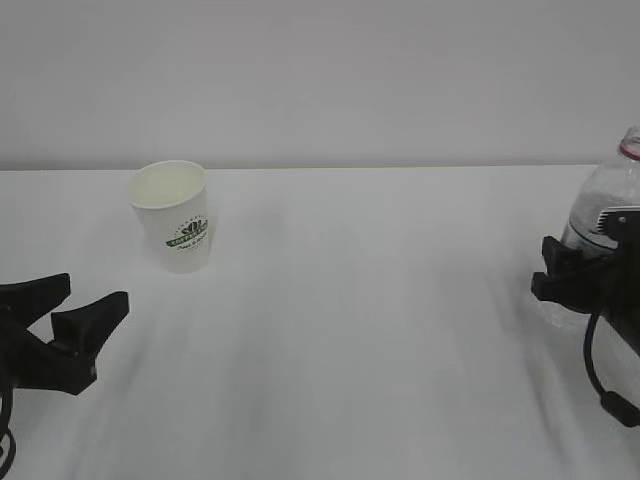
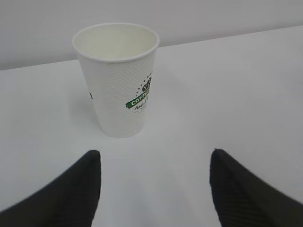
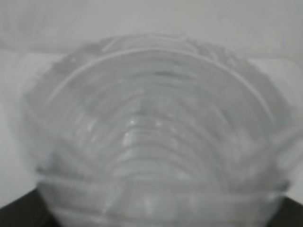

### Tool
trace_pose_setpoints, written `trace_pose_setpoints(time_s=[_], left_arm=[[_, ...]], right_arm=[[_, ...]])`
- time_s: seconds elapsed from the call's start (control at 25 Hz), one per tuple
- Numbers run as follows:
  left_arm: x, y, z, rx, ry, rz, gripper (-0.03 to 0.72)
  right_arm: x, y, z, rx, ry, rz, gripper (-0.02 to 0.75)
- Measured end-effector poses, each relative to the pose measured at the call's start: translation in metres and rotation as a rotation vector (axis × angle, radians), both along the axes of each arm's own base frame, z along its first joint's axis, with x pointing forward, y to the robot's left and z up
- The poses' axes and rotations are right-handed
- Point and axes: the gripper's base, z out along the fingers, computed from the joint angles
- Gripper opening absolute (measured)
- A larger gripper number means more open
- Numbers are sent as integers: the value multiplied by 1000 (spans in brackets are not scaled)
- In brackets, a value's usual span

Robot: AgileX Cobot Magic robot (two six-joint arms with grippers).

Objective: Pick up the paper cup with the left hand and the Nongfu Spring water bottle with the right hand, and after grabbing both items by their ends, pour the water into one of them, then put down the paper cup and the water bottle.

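The white paper cup (image 1: 172,215) with a green logo stands upright and empty on the table's left half. In the left wrist view the paper cup (image 2: 118,80) sits just ahead of my fingers. My left gripper (image 1: 95,293) hovers above the table, short of the cup, open with nothing between its fingers (image 2: 155,153). At the far right stands the clear ribbed water bottle (image 1: 600,205) with a red neck ring. My right gripper (image 1: 575,275) reaches around its lower body. In the right wrist view the bottle (image 3: 151,132) fills the space between the dark fingertips (image 3: 19,215); whether they press on it is unclear.
A white table (image 1: 360,330) runs back to a plain pale wall (image 1: 320,80). A black cable (image 1: 600,385) hangs from the right arm near the table's right edge. Only the cup and the bottle stand on the table.
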Motion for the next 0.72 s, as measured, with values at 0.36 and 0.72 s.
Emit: trace_pose_setpoints(time_s=[0.36, 0.72], left_arm=[[0, 0, 0, 0, 0, 0, 517], [0, 0, 0, 0, 1, 0, 516]], right_arm=[[-13, 1, 2, -11, 8, 38, 465], [-34, 5, 21, -10, 24, 108, 464]])
